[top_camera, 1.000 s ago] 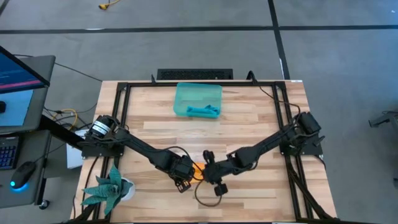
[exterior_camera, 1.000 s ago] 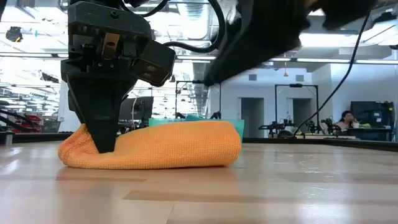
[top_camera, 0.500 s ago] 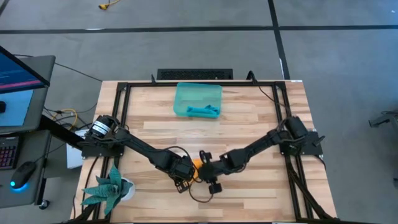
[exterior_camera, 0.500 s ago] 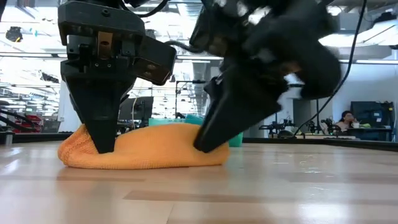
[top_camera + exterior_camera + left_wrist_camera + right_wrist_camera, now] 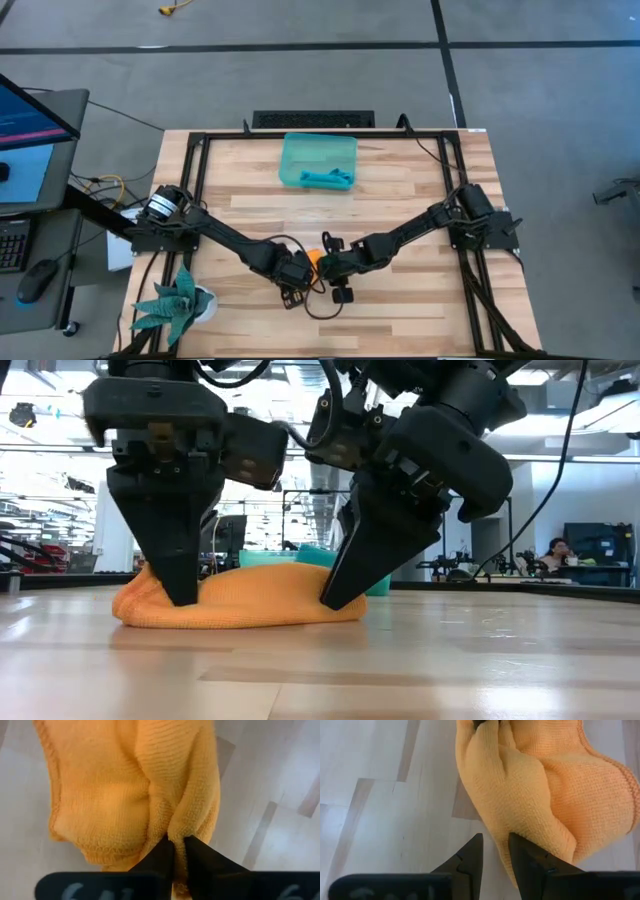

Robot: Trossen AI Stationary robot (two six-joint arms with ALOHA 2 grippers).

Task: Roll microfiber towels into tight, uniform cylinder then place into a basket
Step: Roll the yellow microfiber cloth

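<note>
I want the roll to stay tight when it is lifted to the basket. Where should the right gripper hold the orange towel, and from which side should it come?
Probably the free end of the orange towel, coming from above. The left gripper is shut on the other end, so a grip at both ends keeps the roll from sagging. The right gripper is down at that end, its jaws parted beside the cloth's edge.

Grey floor [image 5: 540,100]; bright hall [image 5: 560,500]

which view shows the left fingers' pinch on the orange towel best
Left wrist view: the left gripper is shut on a fold of the orange towel. The low view shows only the fingers pressed onto the roll; the high view hides it under the arms; the right wrist view barely catches it.
</note>
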